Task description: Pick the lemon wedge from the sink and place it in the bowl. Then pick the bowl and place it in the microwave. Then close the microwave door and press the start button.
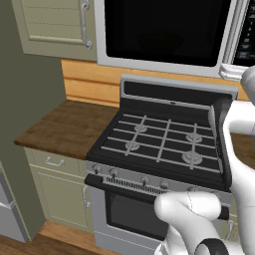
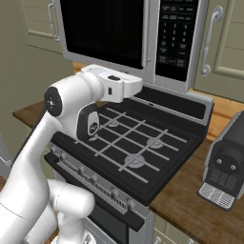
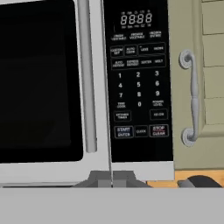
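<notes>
Straight ahead of the claw [image 3: 112, 178], whose tips sit pressed together with nothing between them, you face the microwave [image 3: 100, 87] with the microwave door [image 3: 43, 87] swung shut, its bar handle [image 3: 86, 78] just left of the keypad panel [image 3: 138, 78]. By the look of it only the start press remains. The start button [image 3: 124, 131] sits low on the panel's left, with the clock key beside it and the stop key [image 3: 158, 130] beyond; aim squarely and push gently so you don't slide onto them. Below you lies the stove [image 1: 164, 144], the cabinet handle [image 3: 192, 98] stands right of the panel, and a coffee machine [image 2: 226, 167] rests on the counter [image 2: 190, 205]. Nothing blocks the approach.
</notes>
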Tool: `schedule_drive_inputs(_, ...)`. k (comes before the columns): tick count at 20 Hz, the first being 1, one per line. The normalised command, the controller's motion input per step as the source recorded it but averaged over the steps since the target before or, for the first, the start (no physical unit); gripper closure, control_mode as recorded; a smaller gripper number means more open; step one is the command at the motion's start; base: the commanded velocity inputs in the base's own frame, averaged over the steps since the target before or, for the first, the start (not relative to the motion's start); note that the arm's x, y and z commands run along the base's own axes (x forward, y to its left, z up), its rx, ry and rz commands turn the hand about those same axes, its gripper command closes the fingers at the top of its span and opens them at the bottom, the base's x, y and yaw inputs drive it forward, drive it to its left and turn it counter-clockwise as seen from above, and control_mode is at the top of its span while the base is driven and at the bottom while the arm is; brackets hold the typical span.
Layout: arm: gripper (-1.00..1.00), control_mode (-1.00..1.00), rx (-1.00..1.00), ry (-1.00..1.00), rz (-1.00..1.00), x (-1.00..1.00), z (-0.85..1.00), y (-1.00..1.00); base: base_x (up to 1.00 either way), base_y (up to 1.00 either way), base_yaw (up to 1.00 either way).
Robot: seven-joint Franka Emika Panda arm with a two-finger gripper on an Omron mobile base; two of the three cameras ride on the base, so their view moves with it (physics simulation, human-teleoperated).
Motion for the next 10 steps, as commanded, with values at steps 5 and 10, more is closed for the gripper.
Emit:
schedule_drive_inputs(5,1.0,-1.0,0.02,0.0,0.0,0.42,0.0,-0.08,0.0,0.0,0.0)
schedule_drive_inputs(10,1.0,-1.0,0.07,0.0,0.0,0.31,0.0,-0.33,0.0,0.0,0.0)
